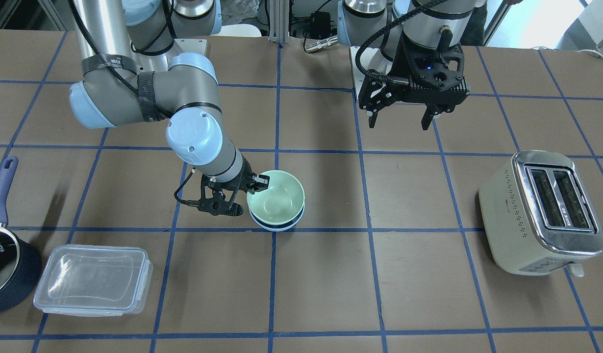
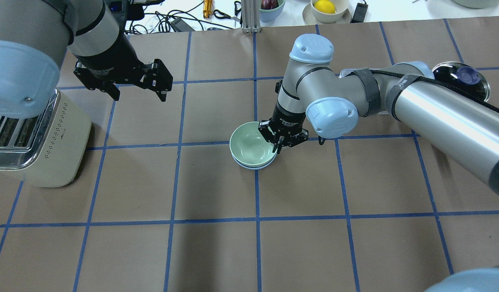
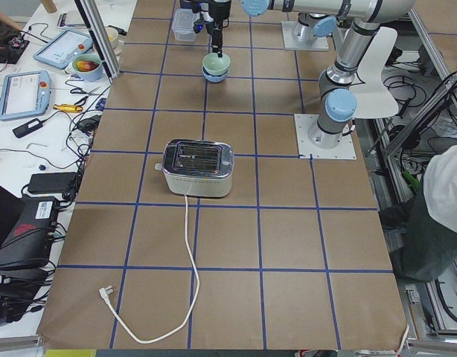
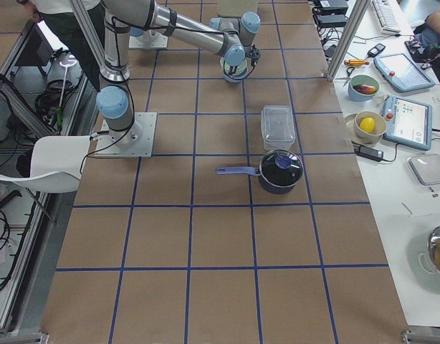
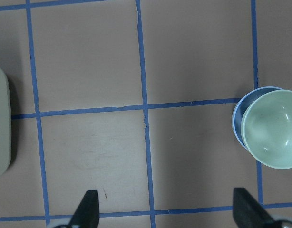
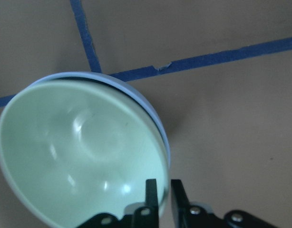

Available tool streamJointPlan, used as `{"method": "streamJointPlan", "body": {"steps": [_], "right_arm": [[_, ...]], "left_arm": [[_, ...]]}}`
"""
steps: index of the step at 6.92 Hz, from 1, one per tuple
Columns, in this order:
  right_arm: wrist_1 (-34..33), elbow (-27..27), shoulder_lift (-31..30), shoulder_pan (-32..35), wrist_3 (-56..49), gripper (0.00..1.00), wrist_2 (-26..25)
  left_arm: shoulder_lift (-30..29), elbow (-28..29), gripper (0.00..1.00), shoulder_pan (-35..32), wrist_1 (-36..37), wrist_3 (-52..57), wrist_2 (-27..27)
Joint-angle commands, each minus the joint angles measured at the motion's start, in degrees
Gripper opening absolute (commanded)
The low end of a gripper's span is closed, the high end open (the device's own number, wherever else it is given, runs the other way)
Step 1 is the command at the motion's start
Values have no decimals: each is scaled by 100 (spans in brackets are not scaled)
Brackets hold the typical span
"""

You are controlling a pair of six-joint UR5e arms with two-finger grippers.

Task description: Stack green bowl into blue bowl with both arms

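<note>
Right tool (image 6: pixel 163 189) fills the bottom of its wrist view. Fingers are narrow w/ the near rim of the green bowl (image 6: pixel 84 152) between them. It looks like a pinch on the wall, one finger inside and one outside. Green bowl sits inside the blue bowl (image 5: pixel 237 118), both on the tabletop (image 6: pixel 231 118). Blue shows only as a thin crescent on one side, so the nest looks a bit off-centre, maybe slightly tipped toward the tool. Can't tell if green is fully seated.

Left tool (image 1: pixel 398 122) hangs wide open and empty, well apart from the bowls.

Judgement: stacking is basically done; step in hand = let go & clear out. To do it well:
- Open slowly & only enough to free the rim, b/c a light glossy bowl can stick to a pad or skate.
- Let green settle.
- Then lift straight up w/ no sideways drag, since the inner finger could hook the wall & pull green out or shove both bowls.
- Left tool has nothing to do here, so best kept out of the way.
</note>
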Motion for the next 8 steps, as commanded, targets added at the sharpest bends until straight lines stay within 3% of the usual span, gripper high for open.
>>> {"method": "streamJointPlan", "body": {"steps": [1,2,3,5,7,8], "right_arm": [[21,-148,-30,-57,-50,100,-62],[247,-541,-100,-101,-42,100,-236],[850,-988,-275,-102,-77,100,-716],[1749,-1580,-888,-172,-662,100,-1166],[1980,-1617,-1504,-417,-1295,100,-1310],[2329,-1565,-1864,-749,-2091,97,-1318]], "left_arm": [[0,0,100,0,0,-3,-2],[9,-9,100,0,0,-3,7],[0,0,100,0,0,-3,-2],[0,-9,100,0,0,-3,-2],[9,-9,100,0,0,6,-2],[9,-9,100,0,0,23,-2]]}}
